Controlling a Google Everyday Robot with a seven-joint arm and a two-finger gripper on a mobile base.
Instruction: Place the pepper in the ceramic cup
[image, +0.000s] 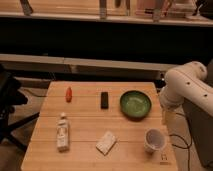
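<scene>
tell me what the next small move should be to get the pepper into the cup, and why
Probably swing the arm left across the table toward the pepper. The pepper lies untouched at the far left, the ceramic cup stands at the near right, and the hand hangs open above the table's right edge.
</scene>
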